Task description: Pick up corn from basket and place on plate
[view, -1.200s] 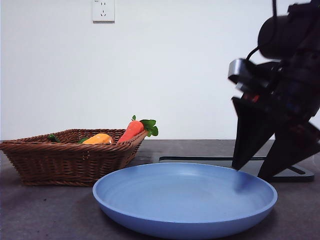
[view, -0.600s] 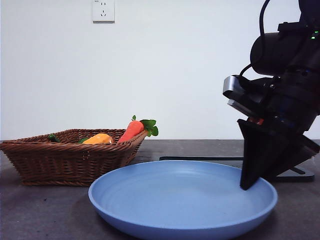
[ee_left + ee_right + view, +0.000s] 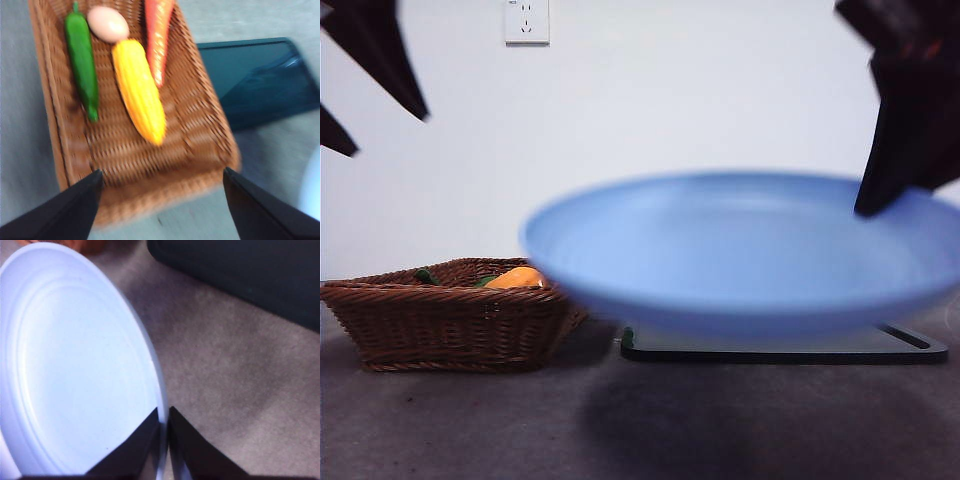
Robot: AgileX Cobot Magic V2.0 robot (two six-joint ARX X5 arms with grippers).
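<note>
Nearest the front camera, the plate (image 3: 750, 250) hangs in the air above the desk (image 3: 640, 420), blurred and tilted, with its shadow on the desk below. Right gripper (image 3: 164, 440) has its fingers pressed together on the plate's rim (image 3: 161, 405), one finger on the inside face, one on the outside. In the front view it grips the plate's right edge (image 3: 910, 130).

Behind the plate lies a flat black tray (image 3: 780, 345); the basket (image 3: 450, 320) stands off to the left on the desk.

Left gripper (image 3: 160, 200) hovers above the basket's near wall (image 3: 150, 192), fingers spread wide and holding nothing. The front view shows it only as dark tips at the top left corner (image 3: 370, 70).

Corn (image 3: 139, 90) lies on the basket floor just beyond those fingers, roughly centred between them. Its long axis runs away from the gripper, slightly skewed, so the fingers already straddle its width. The left arm is clearly the nearer one.

Neighbours crowd the corn:
- carrot (image 3: 159, 35) touching along one side
- green pepper (image 3: 82, 60) near the other side
- egg (image 3: 107, 23) at the far end

Judgement: a straight descent onto the corn's near half should clear the carrot.
</note>
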